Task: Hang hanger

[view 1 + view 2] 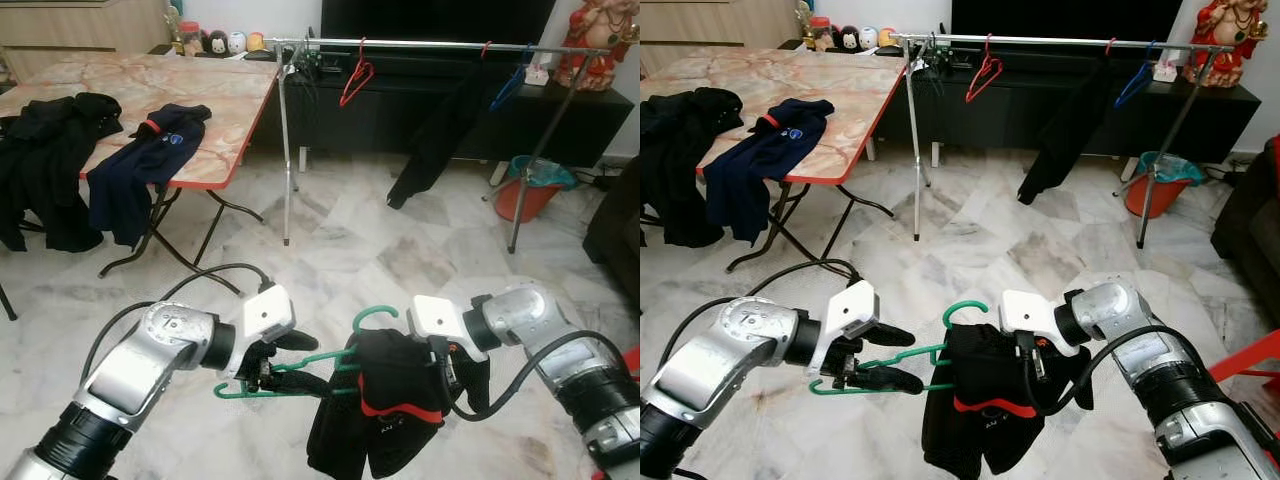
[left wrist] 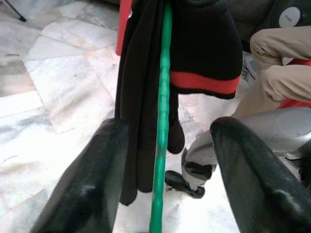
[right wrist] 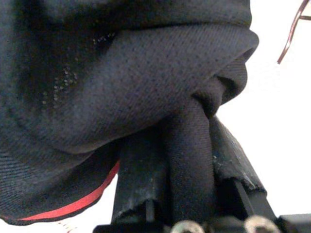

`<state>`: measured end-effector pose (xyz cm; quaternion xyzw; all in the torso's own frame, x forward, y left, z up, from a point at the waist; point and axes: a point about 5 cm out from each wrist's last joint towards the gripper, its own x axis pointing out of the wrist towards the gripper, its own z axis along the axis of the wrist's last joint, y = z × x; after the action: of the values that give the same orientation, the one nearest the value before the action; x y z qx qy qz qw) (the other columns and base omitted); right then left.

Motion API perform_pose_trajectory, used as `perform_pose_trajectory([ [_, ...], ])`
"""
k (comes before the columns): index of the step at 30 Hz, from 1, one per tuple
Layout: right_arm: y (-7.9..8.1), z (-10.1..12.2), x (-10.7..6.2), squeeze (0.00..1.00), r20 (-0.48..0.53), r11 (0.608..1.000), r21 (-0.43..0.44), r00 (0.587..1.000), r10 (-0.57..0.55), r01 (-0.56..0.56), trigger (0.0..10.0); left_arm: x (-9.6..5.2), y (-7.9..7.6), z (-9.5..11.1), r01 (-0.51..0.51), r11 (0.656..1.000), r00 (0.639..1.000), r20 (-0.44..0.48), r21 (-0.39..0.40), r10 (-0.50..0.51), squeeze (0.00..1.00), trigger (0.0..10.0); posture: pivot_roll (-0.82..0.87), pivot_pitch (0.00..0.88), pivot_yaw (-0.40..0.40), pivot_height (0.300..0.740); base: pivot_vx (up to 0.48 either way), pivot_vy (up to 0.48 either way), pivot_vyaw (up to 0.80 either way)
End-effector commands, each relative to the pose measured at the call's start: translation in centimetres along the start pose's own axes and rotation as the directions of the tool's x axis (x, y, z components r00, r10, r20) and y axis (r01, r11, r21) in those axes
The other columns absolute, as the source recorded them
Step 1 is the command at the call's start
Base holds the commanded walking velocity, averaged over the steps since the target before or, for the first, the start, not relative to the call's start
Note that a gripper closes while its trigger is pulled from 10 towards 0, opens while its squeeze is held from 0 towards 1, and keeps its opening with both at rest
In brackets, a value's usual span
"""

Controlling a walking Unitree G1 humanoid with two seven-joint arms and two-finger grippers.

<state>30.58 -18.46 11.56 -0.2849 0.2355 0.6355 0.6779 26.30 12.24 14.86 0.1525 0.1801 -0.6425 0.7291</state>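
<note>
Right gripper [image 1: 1035,365] fingers buried in black garment [image 1: 980,400] on green hanger [image 1: 902,357].

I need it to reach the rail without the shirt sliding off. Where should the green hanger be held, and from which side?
Hold the green hanger on its bare end, coming from the robot's left, where the left end effector sits now. The shirt drapes the other end, and the hook must stay free for the rail.

Green hanger [image 2: 162,121] with black garment [image 2: 194,53] between spread pincer fingers [image 2: 82,189].
</note>
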Motion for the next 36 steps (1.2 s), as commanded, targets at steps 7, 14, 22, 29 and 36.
perform_pose_trajectory([
  [7,0.1,-1.4,-1.7,0.0,-0.02,0.997,0.046,0.998,-0.065,0.066,0.0,-2.9,1.6,-0.3,-0.149,0.989,0.989,-0.004,-0.013,0.149,1.0,10.0,0.15,0.0,-0.046,0.74,0.0,0.0,0.0],
  [14,-0.7,-1.4,-2.3,0.0,0.013,0.983,0.067,0.985,-0.171,0.169,0.0,-5.2,3.7,-0.5,-0.388,0.921,0.921,0.036,-0.035,0.389,1.0,10.0,0.15,0.0,-0.046,0.74,0.0,0.0,0.0],
  [22,-2.7,-0.9,-2.3,0.0,0.069,0.898,0.144,0.901,-0.429,0.417,0.0,-8.6,7.4,-2.6,-0.832,0.518,0.523,0.029,-0.201,0.852,0.0,10.0,0.14,0.0,-0.049,0.74,0.0,0.0,0.0],
  [29,-3.8,-0.2,-2.0,0.0,0.109,0.832,0.201,0.832,-0.543,0.517,0.0,-10.6,8.0,-5.5,-0.913,0.133,0.171,-0.065,-0.386,0.983,0.0,10.0,0.14,0.0,-0.051,0.74,0.0,0.0,0.0],
  [36,-5.0,1.7,-1.0,0.0,0.15,0.803,0.208,0.793,-0.59,0.558,10.0,-8.3,6.9,-10.3,-0.917,0.068,0.184,-0.266,-0.392,0.946,0.0,10.0,0.14,0.0,-0.053,0.74,0.0,0.0,0.0],
])
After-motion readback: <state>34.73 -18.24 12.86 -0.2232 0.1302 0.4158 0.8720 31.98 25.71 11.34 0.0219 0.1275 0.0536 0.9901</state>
